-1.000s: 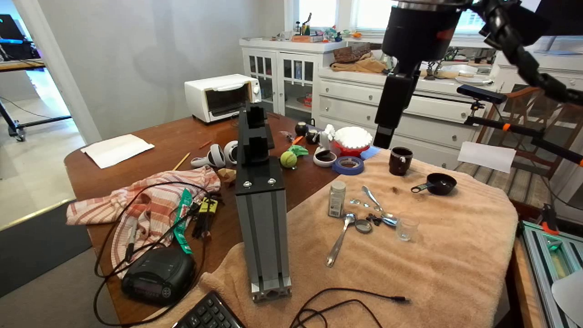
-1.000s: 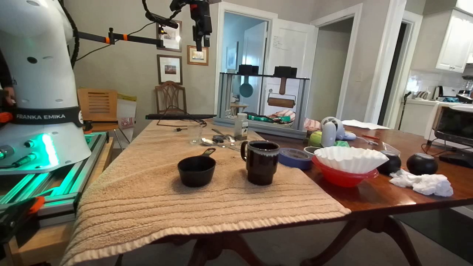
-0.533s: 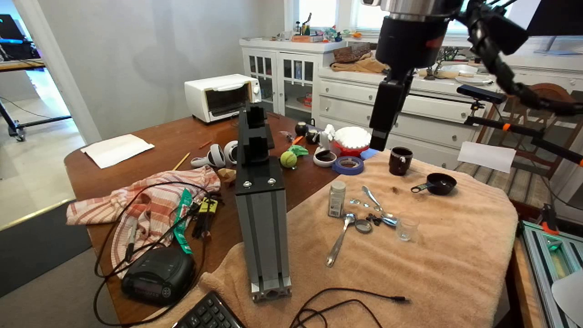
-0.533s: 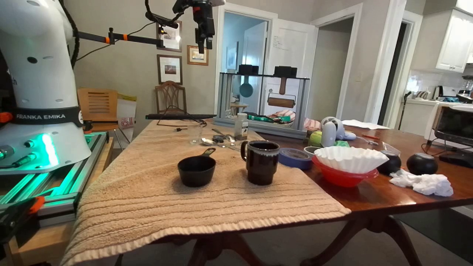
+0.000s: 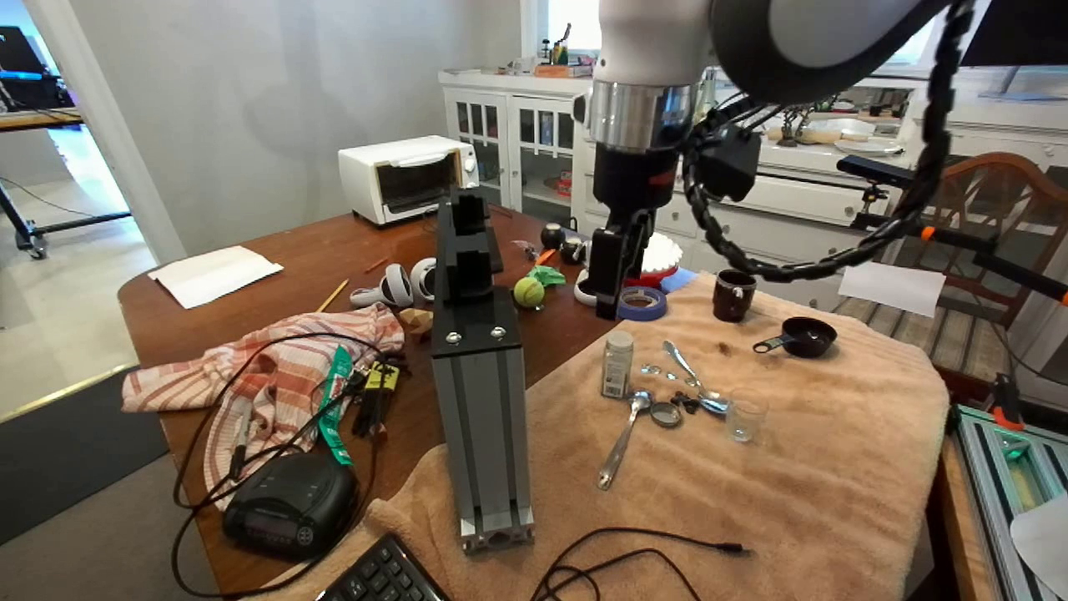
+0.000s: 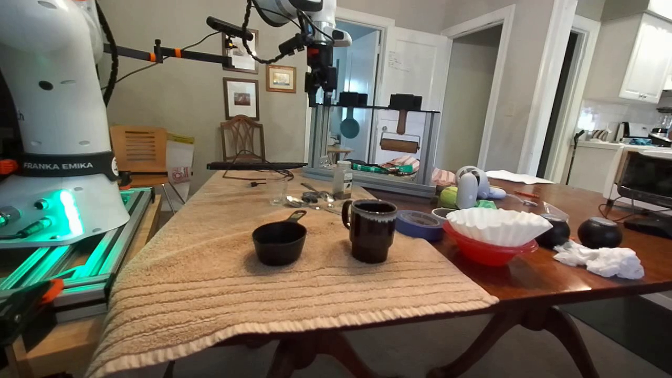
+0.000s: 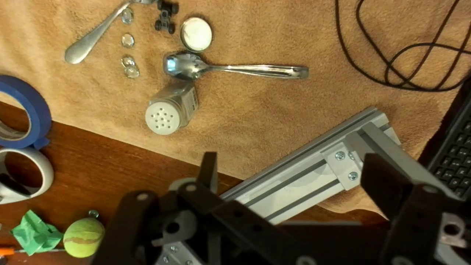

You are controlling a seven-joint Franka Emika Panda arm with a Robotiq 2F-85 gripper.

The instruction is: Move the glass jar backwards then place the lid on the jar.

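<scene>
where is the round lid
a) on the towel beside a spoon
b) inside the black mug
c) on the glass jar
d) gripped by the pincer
a: the wrist view shows the lid lying on the towel beside a spoon, and in an exterior view the glass jar stands apart from it.

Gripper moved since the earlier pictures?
Yes: in an exterior view, the gripper has moved down and right in the picture, toward the metal rack.
</scene>
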